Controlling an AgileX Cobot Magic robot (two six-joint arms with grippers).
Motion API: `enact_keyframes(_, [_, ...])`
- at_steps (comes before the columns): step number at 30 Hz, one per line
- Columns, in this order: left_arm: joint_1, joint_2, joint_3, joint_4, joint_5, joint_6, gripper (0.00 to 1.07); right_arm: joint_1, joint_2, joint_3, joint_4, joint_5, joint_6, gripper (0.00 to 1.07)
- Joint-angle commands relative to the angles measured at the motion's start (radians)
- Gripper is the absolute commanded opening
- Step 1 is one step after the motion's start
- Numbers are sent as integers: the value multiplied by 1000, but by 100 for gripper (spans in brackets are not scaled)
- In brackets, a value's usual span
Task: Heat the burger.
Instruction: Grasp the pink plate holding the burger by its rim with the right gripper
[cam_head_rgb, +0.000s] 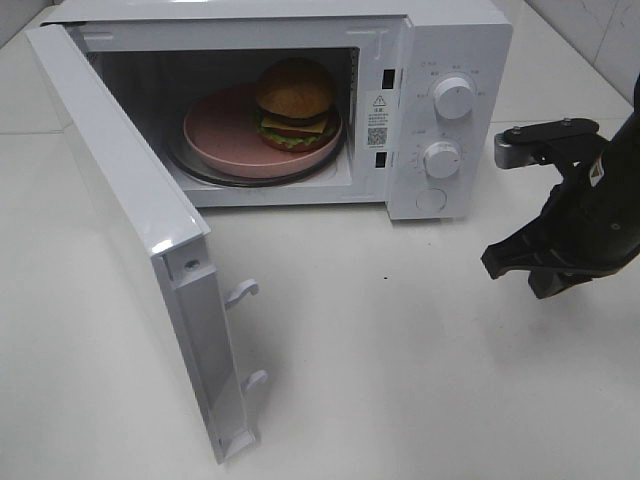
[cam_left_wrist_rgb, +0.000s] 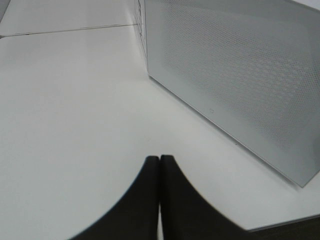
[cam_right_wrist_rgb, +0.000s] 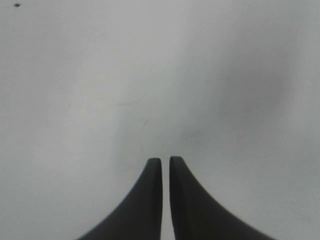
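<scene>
- White tabletop (cam_head_rgb: 400, 350) carries a boxy white microwave (cam_head_rgb: 440, 60) at its far edge, door (cam_head_rgb: 120, 190) wide open.
- Round golden-bunned burger (cam_head_rgb: 295, 100) sits on pink plate (cam_head_rgb: 215, 135) inside.
- Black right gripper (cam_right_wrist_rgb: 166, 161) almost closed, empty; left gripper (cam_left_wrist_rgb: 159, 158) closed, empty.

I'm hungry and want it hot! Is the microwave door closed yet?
No, the microwave door stands swung wide open, with the burger on its pink plate inside.

Exterior high: from above, looking down into the open microwave (cam_head_rgb: 470, 45); left wrist: low over the tabletop (cam_left_wrist_rgb: 65, 100), near the microwave; right wrist: close to tabletop, past right end effector (cam_right_wrist_rgb: 166, 161); shared: the tabletop.
</scene>
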Motion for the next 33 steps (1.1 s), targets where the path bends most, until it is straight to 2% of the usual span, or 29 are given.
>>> enact_keyframes(1, [2,-9,3,-3,-15,-6,0,3,-7,-15,94,55,-104,7])
enact_keyframes(3, [2,-9,3,-3,-15,-6,0,3,-7,-16,209,61,-224,9])
enact_keyframes(6, [2,-9,3,-3,-15,-6,0,3,-7,-16,230,60,-242,10])
enact_keyframes(12, [2,-9,3,-3,-15,-6,0,9,-7,-16,313,38,-346,21])
enact_keyframes(13, [2,-9,3,-3,-15,-6,0,27,-7,-16,338,22,-392,28])
enact_keyframes(14, [2,-9,3,-3,-15,-6,0,27,-7,-16,338,22,-392,28])
enact_keyframes(15, [2,-9,3,-3,-15,-6,0,44,-7,-16,346,10,-414,33])
enact_keyframes(16, [2,-9,3,-3,-15,-6,0,86,-7,-16,354,-14,-450,43])
enact_keyframes(17, [2,-9,3,-3,-15,-6,0,86,-7,-16,354,-14,-450,43])
enact_keyframes(19, [2,-9,3,-3,-15,-6,0,151,-2,-38,352,-14,-504,57])
enact_keyframes(20, [2,-9,3,-3,-15,-6,0,151,-2,-38,352,-14,-504,57])
enact_keyframes(21, [2,-9,3,-3,-15,-6,0,190,3,-63,352,-14,-544,64])
enact_keyframes(24, [2,-9,3,-3,-15,-6,0,242,8,-112,350,-18,-594,69])
enact_keyframes(33, [2,-9,3,-3,-15,-6,0,301,8,-255,317,-49,-708,69])
